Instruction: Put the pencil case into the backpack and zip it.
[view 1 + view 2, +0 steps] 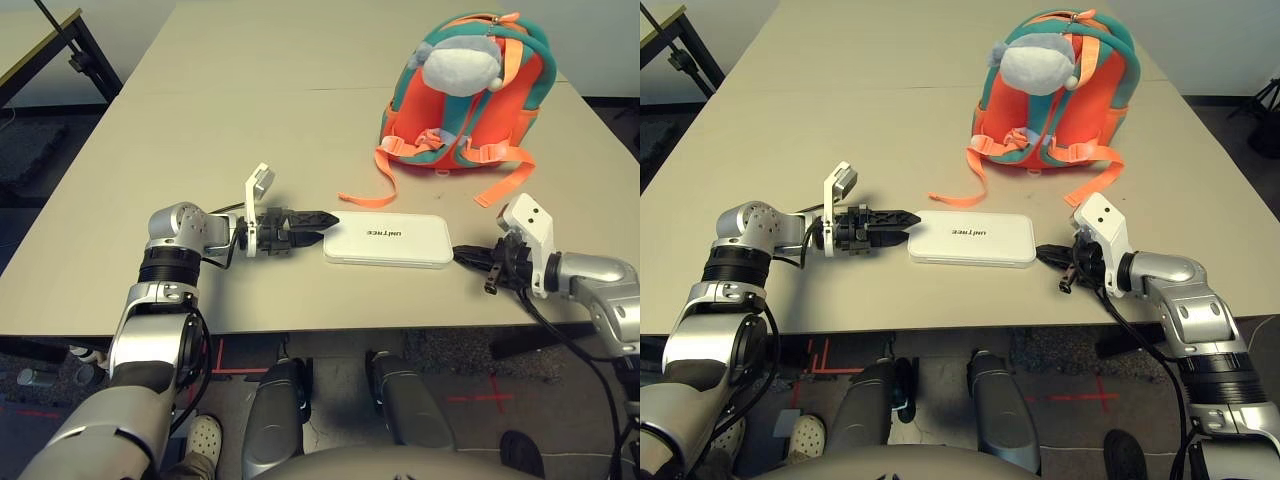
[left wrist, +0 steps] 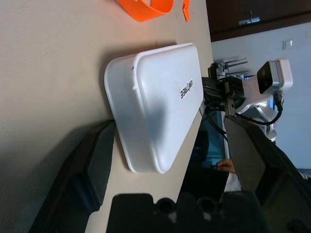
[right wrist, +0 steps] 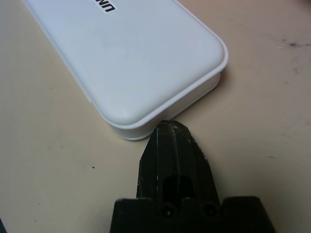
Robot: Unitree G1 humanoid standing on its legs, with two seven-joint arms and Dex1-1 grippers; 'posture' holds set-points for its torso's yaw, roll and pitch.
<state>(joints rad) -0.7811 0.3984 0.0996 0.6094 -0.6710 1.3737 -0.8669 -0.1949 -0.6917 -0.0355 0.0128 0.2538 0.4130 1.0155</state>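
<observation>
Nothing stowed yet: one flat white hard-plastic pencil case (image 1: 388, 241) lies on the beige table (image 1: 230, 120), well short of the one orange-and-teal backpack (image 1: 470, 95) standing behind it. Left gripper (image 1: 322, 224) spread wide at the case's end, not holding. Right gripper (image 1: 462, 254) pinched shut, empty, tip at the opposite end. Remaining: lift, insert, zip.

The big tan table (image 1: 200, 120) holds two things. The flat white pencil case (image 1: 388, 241) lies near the front edge, at about 6 o'clock. The orange and teal backpack (image 1: 470, 95) sits farther back, at about 1 o'clock, with its orange straps (image 1: 505, 190) spread out on the tabletop.
</observation>
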